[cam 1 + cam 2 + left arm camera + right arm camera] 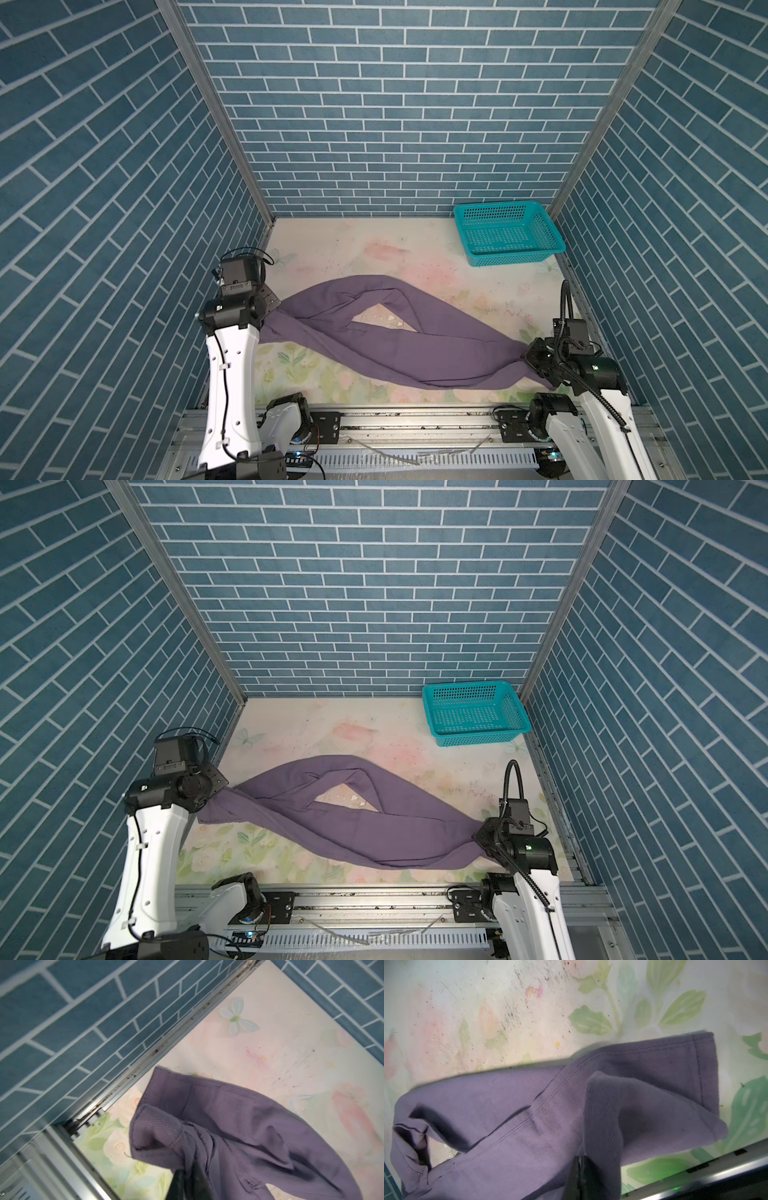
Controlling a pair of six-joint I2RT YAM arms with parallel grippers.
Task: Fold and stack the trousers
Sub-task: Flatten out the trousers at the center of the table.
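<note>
Front rail (415,424): metal, along the near edge of the tabletop (374,249), both arm bases on it
Left gripper (187,1178): at the trousers' end by the left wall; cloth bunched over the jaws, which are nearly shut and hold it
Right gripper (579,1169): jaws pressed together on the other end of the cloth, near the front right corner
Trousers (415,349): purple, stretched slantwise across the tabletop between both arms, twisted — gap in the middle shows tabletop
Basket (513,258): teal, far right corner, well apart from the trousers
</note>
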